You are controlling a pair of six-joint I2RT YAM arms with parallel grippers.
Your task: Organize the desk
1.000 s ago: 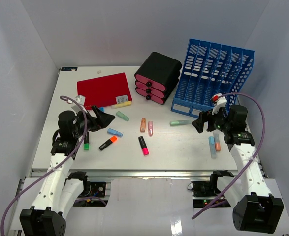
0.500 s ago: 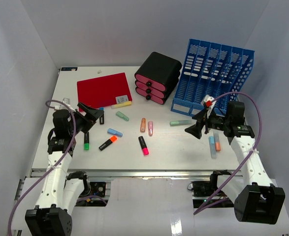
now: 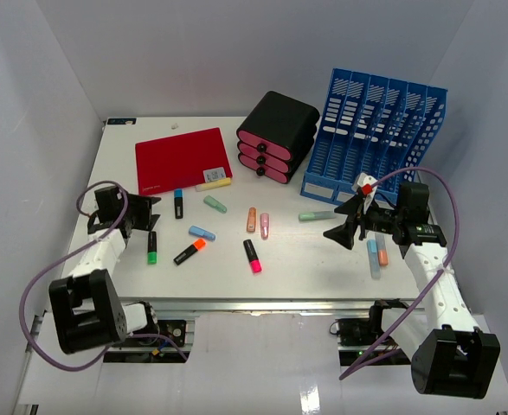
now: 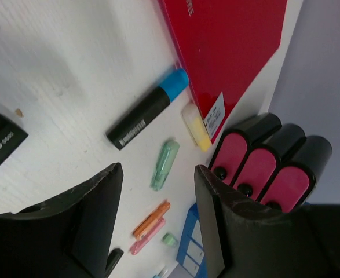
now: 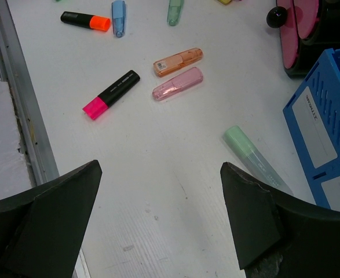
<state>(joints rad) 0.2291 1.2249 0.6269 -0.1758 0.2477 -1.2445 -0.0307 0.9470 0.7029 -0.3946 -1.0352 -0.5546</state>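
Observation:
The white desk (image 3: 297, 259) holds several scattered highlighters, among them a pink-tipped black one (image 3: 252, 255), an orange-tipped black one (image 3: 189, 251) and a mint one (image 3: 318, 215). My left gripper (image 3: 143, 216) is open and empty, low over the desk's left side beside a green-tipped marker (image 3: 152, 246). In the left wrist view (image 4: 158, 168) its jaws frame a pale green marker (image 4: 165, 165) further off. My right gripper (image 3: 344, 226) is open and empty above the desk, right of the mint marker (image 5: 256, 159). In the right wrist view (image 5: 159, 167) bare desk lies between its jaws.
A red folder (image 3: 184, 157) lies at the back left. A black drawer unit with pink fronts (image 3: 277, 136) and a blue file rack (image 3: 375, 138) stand at the back. Two pastel markers (image 3: 376, 255) lie by the right arm. A metal rail (image 5: 19, 104) runs along the front edge.
My left arm has drawn back to the left, and its gripper has moved away from the markers. My right gripper has shifted a little left and tilted up. No marker has moved.

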